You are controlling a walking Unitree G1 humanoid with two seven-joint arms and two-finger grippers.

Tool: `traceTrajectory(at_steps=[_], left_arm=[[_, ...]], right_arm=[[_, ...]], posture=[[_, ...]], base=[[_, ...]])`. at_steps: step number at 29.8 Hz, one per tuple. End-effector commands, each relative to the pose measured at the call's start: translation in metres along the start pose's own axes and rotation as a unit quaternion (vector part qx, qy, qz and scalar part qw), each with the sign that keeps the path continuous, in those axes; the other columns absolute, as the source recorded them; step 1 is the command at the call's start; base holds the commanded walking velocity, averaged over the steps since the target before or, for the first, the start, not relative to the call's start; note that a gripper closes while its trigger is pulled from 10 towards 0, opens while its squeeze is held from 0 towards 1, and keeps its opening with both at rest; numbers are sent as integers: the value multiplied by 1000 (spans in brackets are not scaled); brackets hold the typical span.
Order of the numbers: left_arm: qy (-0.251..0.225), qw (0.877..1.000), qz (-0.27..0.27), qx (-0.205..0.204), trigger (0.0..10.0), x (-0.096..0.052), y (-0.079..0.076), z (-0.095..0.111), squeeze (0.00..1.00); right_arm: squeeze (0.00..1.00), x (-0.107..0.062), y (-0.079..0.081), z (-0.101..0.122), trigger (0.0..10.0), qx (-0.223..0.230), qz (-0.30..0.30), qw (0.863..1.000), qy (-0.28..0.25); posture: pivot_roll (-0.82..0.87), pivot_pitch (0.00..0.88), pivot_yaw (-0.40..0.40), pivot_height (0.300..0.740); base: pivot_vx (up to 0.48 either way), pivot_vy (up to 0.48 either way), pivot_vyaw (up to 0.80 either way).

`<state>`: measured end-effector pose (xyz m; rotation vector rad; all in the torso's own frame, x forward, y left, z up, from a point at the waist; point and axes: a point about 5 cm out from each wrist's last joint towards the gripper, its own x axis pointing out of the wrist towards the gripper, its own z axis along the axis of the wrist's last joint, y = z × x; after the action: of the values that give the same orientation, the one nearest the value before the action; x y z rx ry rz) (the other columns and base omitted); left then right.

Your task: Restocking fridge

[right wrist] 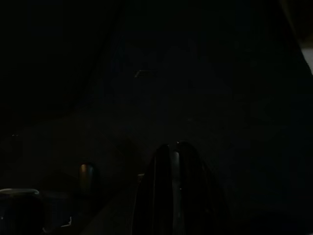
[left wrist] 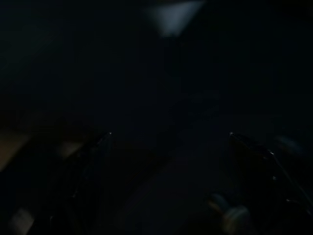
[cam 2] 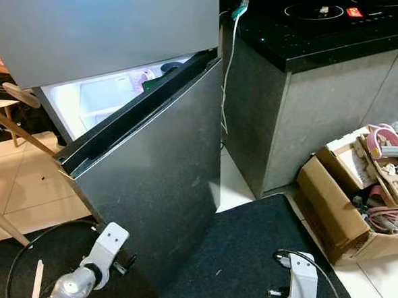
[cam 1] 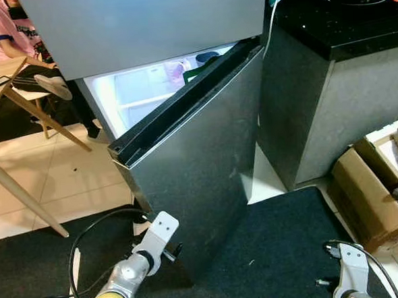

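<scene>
A grey fridge stands before me with its upper door [cam 1: 144, 24] closed. The lower door [cam 1: 199, 149] hangs partly open, and the lit white inside [cam 1: 141, 92] shows through the gap, with a pinkish item [cam 1: 174, 73] on a shelf. My left arm [cam 1: 154, 243] is low by the bottom corner of that door. In the dark left wrist view my left gripper [left wrist: 169, 134] is open, its fingers wide apart and empty. My right arm [cam 1: 352, 271] hangs low at the right. The right gripper [right wrist: 176, 147] looks shut, with nothing in it.
A stone counter with a black cooktop [cam 1: 353, 11] stands right of the fridge, a white cable [cam 1: 270, 23] hanging between them. Open cardboard boxes [cam 1: 370, 192] sit on the floor at the right. A person [cam 1: 13, 32] sits by a wooden table [cam 1: 6, 86] at the back left. A black mat [cam 1: 280, 252] lies underfoot.
</scene>
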<state>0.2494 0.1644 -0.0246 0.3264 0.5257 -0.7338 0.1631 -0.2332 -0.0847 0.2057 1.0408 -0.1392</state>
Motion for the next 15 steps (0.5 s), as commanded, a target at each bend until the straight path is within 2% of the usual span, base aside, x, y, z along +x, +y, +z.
traceTrajectory(at_steps=[1, 5, 8, 9, 12, 13, 15], left_arm=[[-42, 998, -37, 15, 10000, 10, -4, 22, 0], [-69, 995, -67, -19, 10000, 13, -9, 29, 0], [-80, 993, -81, -25, 10000, 15, -10, 34, 0], [-82, 993, -84, -19, 941, 16, -9, 36, 0], [-83, 993, -85, -15, 941, 16, -9, 38, 0], [-84, 993, -80, -9, 0, 16, -6, 39, 0], [-89, 995, -51, 3, 0, 14, 4, 45, 0]], right_arm=[[0, 0, 1, -2, 10000, 0, 1, 1000, 4], [0, 0, 1, -3, 10000, -1, 0, 1000, 6], [0, 0, 1, -3, 10000, -2, 0, 1000, 7], [0, 0, 1, -4, 10000, -1, 0, 1000, 7], [0, 0, 1, -4, 10000, -1, 0, 1000, 8], [0, 0, 1, -5, 10000, 0, 0, 1000, 8], [0, 0, 1, -5, 10000, 2, -1, 1000, 8]], posture=[[-18, 0, 45, 740], [-17, 0, 43, 740], [-16, 0, 43, 740], [-17, 0, 45, 740], [-17, 0, 45, 740], [-18, 0, 46, 740], [-18, 0, 47, 740]], base=[[0, 0, 0], [0, 0, 0], [0, 0, 0], [0, 0, 0], [0, 0, 0], [0, 0, 0], [0, 0, 0]])
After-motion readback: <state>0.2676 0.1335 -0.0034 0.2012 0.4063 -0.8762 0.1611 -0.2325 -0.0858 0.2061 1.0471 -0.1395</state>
